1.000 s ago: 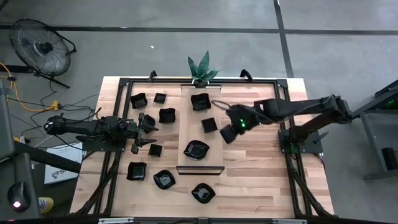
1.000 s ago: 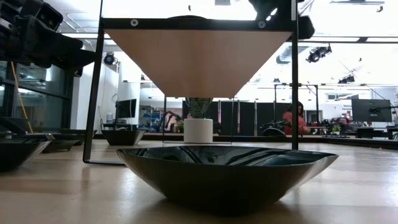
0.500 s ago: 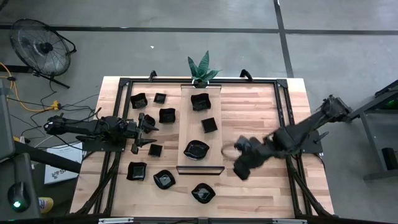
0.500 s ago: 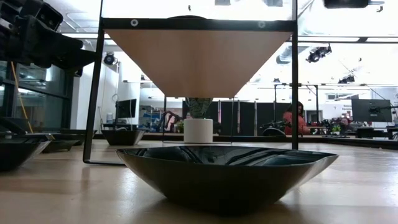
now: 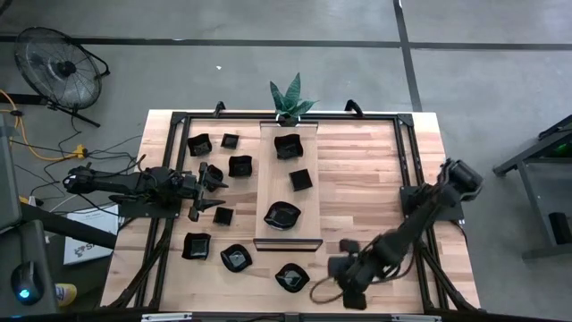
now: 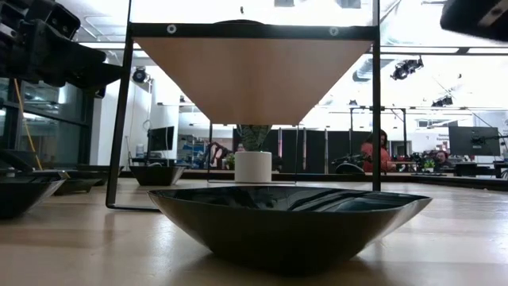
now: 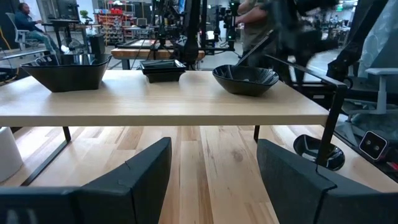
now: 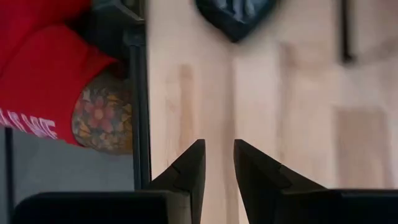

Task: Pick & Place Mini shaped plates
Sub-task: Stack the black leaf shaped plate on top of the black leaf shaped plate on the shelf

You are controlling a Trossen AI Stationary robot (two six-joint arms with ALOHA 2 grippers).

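Three black mini plates (image 5: 282,216) lie on the raised pale board (image 5: 288,240). Several more sit on the table at its left and near sides, among them a wavy-rimmed one (image 5: 291,277) near the front edge, which also shows ahead of my right fingers (image 8: 236,15). My right gripper (image 5: 338,275) hangs just right of that plate, above bare wood, slanting down. Its fingers (image 8: 217,152) are narrowly open with nothing between them. My left gripper (image 5: 201,190) waits level at the table's left, wide open (image 7: 211,165) and empty.
A black metal frame (image 5: 407,161) runs round the table top. A person's red sleeve (image 8: 43,62) and patterned forearm show just past the near edge frame bar (image 8: 140,93). A potted plant (image 5: 290,98) stands at the far edge. Bare wood lies right of the board.
My right gripper has swung from beside the board's middle toward the table's near edge, sinking and rolling as it went. It now hangs beside the wavy-rimmed plate at the front. No plate has moved.
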